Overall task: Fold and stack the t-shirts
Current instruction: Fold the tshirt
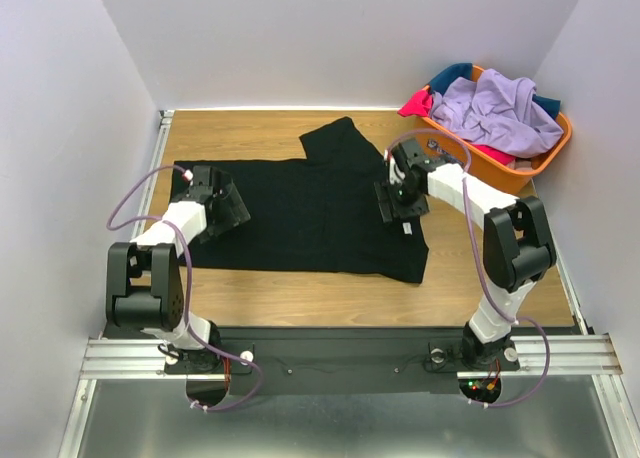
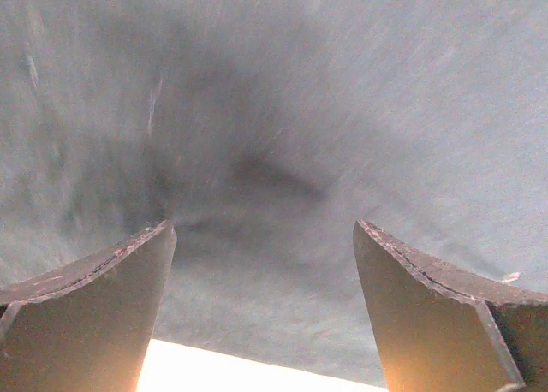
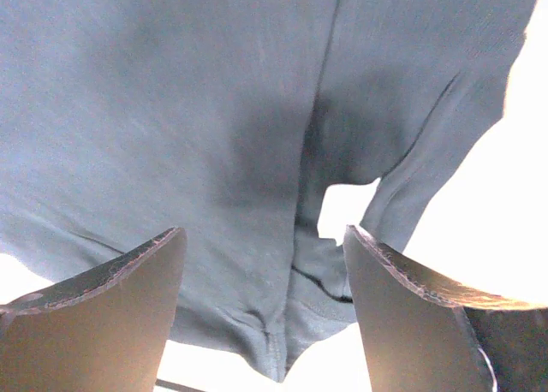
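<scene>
A black t-shirt (image 1: 310,208) lies spread flat on the wooden table (image 1: 300,288), one sleeve pointing to the back. My left gripper (image 1: 228,206) hovers open over its left part. The left wrist view shows only smooth dark cloth (image 2: 274,109) between the spread fingers (image 2: 103,306), near the shirt's edge. My right gripper (image 1: 398,208) stands open over the shirt's right side. In the right wrist view a seamed, folded edge of the shirt (image 3: 282,349) lies between the open fingers (image 3: 411,323). Lavender (image 1: 495,113), pink-red (image 1: 418,103) and teal (image 1: 450,76) t-shirts are heaped at the back right.
An orange plastic basket (image 1: 500,163) holds the heaped shirts in the back right corner, close behind my right arm. White walls enclose the table on three sides. A metal rail (image 1: 330,353) carries both arm bases at the near edge.
</scene>
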